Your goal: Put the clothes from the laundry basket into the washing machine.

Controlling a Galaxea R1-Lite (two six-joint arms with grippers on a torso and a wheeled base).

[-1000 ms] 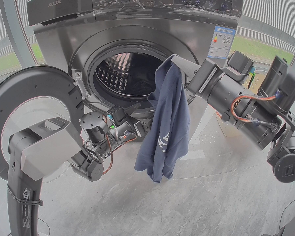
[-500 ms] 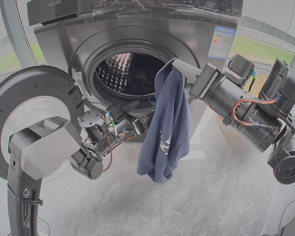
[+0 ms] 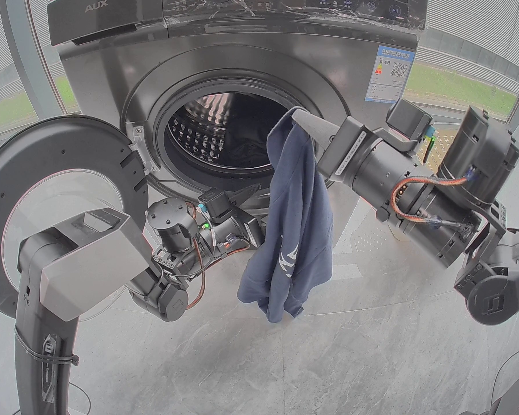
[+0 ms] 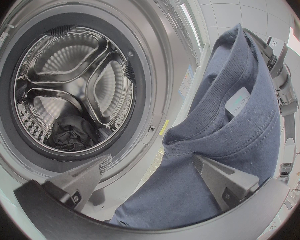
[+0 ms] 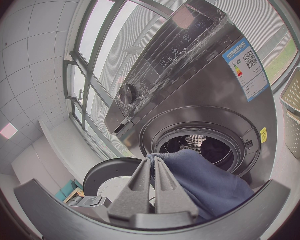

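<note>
A navy blue shirt [image 3: 297, 214] hangs from its collar in my right gripper [image 3: 297, 116], which is shut on it right in front of the washing machine's open drum [image 3: 225, 134]. In the right wrist view the closed fingers [image 5: 146, 180] pinch the shirt [image 5: 203, 180]. My left gripper [image 4: 150, 157] is open, low under the drum's rim, beside the hanging shirt [image 4: 230, 127], and holds nothing. A dark garment [image 4: 70, 134] lies inside the drum.
The round door [image 3: 52, 191] stands swung open on the left, behind my left arm. A beige laundry basket [image 5: 298, 110] stands on the floor to the right of the machine. Grey floor lies open in front.
My right gripper has carried the shirt a little to the left and lower, closer to the drum opening. The left arm has shifted slightly right, towards the shirt.
</note>
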